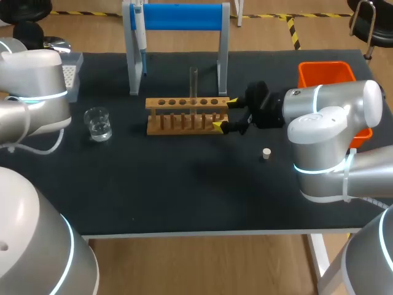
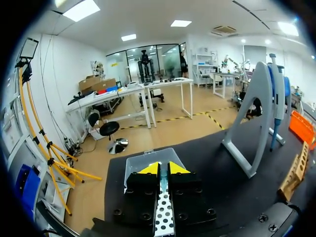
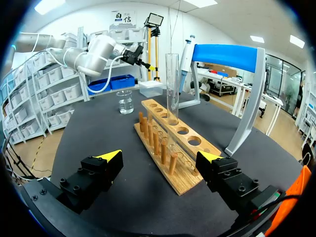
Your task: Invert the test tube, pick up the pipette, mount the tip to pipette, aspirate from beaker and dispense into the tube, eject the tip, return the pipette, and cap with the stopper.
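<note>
A wooden rack (image 1: 187, 115) stands mid-table with a clear test tube (image 1: 193, 84) upright in one of its holes. My right gripper (image 1: 223, 113) is open at the rack's right end, one yellow tip on each side of that end; in the right wrist view the rack (image 3: 170, 148) and tube (image 3: 171, 89) lie ahead of the open gripper (image 3: 160, 157). The pipette (image 1: 140, 31) hangs on the blue-topped stand (image 1: 177, 37). A glass beaker (image 1: 97, 123) sits left of the rack. The small stopper (image 1: 266, 153) lies right of centre. My left gripper (image 2: 163, 168) is shut on something thin, above a clear tip box (image 2: 150, 161).
An orange bin (image 1: 328, 77) sits at the table's far right. The tip box (image 1: 72, 74) rests at the far left edge beside my left arm. Open black tabletop (image 1: 184, 190) stretches in front of the rack.
</note>
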Action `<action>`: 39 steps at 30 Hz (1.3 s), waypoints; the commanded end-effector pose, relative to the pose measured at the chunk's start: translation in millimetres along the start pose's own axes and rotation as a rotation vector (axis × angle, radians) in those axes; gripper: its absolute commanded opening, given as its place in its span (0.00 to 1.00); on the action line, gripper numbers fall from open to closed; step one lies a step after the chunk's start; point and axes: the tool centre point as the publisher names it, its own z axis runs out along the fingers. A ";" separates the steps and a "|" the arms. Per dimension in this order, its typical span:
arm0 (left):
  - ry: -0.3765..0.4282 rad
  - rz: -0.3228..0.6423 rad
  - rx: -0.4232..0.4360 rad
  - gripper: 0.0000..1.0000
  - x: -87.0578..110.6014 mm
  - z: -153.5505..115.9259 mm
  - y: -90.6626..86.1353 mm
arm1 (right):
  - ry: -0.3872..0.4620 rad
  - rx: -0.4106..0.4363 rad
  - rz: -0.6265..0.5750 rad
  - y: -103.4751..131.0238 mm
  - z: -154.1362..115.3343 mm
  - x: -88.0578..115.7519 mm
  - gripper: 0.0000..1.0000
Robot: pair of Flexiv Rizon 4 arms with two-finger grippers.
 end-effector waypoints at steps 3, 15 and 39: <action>0.006 0.000 -0.004 0.00 -0.8 -2.7 -1.0 | 0.000 0.002 0.000 0.1 -0.8 0.1 1.00; 0.109 0.091 0.032 0.00 18.4 -16.0 -18.6 | 0.000 0.002 0.000 0.1 -0.8 0.1 1.00; 0.701 0.572 0.024 0.00 204.3 -174.7 -73.1 | 0.000 0.002 0.000 0.1 -0.8 0.1 1.00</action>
